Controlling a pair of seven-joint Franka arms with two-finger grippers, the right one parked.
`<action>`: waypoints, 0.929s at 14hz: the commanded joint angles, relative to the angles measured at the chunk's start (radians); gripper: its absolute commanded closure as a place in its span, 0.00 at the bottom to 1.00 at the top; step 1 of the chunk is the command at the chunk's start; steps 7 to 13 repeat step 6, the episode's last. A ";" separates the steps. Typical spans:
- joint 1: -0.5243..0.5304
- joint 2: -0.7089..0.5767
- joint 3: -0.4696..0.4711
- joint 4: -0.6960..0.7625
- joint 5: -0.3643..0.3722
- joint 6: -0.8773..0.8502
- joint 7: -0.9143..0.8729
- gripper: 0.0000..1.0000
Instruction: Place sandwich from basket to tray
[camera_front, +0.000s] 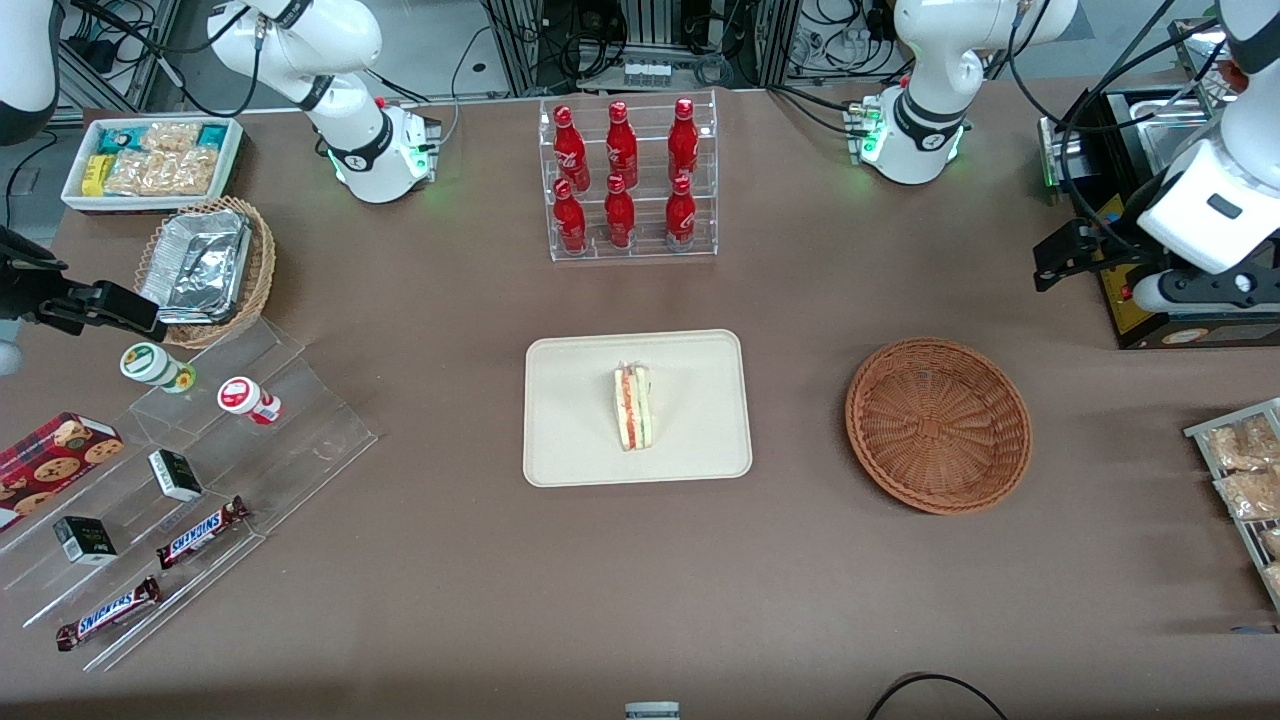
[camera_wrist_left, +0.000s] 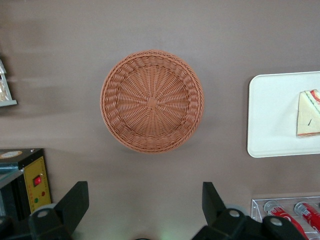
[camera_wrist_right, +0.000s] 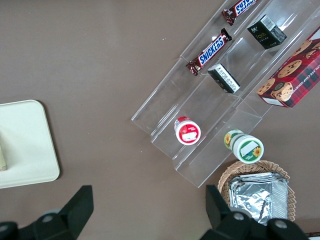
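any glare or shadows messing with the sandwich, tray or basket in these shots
Front view: even light, sandwich crisp on the tray, basket casting only a soft shadow; glare only on the foil containers. Left wrist view: basket weave sharp, faint shadow bands on the table, the open tool dark above it.

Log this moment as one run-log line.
sandwich: on tray | basket: empty | gripper: open, holding nothing, raised near basket toward working arm's end | task: nothing placed in basket yet
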 joint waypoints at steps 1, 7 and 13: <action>-0.009 -0.017 0.051 0.013 0.001 -0.015 0.037 0.00; -0.009 -0.010 0.054 0.013 -0.002 -0.018 0.003 0.00; -0.009 -0.010 0.054 0.013 -0.002 -0.018 0.003 0.00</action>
